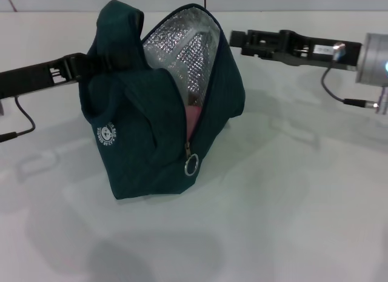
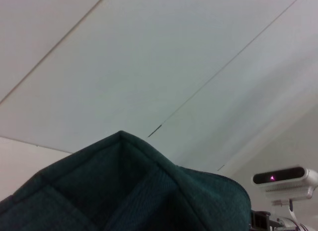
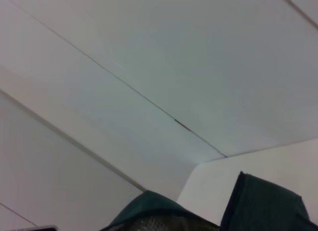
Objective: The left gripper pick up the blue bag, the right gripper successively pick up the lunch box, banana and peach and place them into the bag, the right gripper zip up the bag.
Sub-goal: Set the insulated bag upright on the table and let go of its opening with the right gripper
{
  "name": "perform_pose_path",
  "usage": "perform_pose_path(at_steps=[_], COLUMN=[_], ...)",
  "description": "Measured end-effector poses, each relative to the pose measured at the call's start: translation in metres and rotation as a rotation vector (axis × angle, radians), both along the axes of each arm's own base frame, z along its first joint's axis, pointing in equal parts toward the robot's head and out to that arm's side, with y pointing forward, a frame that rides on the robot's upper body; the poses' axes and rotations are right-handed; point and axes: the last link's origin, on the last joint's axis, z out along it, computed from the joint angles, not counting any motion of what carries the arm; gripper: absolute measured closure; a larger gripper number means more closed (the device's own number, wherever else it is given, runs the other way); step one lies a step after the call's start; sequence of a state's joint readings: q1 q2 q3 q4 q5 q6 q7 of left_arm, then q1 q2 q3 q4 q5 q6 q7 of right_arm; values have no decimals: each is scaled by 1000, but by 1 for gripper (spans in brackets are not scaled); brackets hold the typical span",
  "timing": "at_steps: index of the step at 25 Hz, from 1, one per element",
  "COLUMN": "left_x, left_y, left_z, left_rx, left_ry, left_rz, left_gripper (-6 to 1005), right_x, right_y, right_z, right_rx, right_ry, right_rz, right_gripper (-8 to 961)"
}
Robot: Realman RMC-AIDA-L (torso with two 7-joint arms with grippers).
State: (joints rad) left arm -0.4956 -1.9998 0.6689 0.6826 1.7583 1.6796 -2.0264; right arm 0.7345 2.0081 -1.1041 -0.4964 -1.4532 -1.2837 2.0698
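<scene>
White table (image 1: 291,221): both grippers level at blue bag (image 1: 139,148).

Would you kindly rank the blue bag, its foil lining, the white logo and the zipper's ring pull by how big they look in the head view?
1. The blue bag, by far the largest.
2. The exposed foil lining.
3. The white logo and the ring pull look about alike; I would not rank them.
</scene>
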Motion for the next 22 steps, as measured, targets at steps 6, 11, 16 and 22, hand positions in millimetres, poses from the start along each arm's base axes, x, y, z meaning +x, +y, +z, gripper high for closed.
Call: perform_pose_path(at_steps=[6,11,16,22], left_x=[2,3,3,3], left_y=[0,0,0,-1], left_z=[-3,-4,-5,-6], left_rx=[-5,-8,-9,-16], left_ry=[-4,-6,-6,-3], left_rz=[-3,-4,-4,-8], left_gripper=[962,961,961,961], right_x=[-9,-9,-7,-8], right_y=[7,7,6,5], right_z=[-19,-25,-26,-29], right_rx=[-23,-32,-1,20], right_ry=[-41,-58,-100,-113], right_rz=[-24,-31,18,62], right_gripper=[349,363,377,613])
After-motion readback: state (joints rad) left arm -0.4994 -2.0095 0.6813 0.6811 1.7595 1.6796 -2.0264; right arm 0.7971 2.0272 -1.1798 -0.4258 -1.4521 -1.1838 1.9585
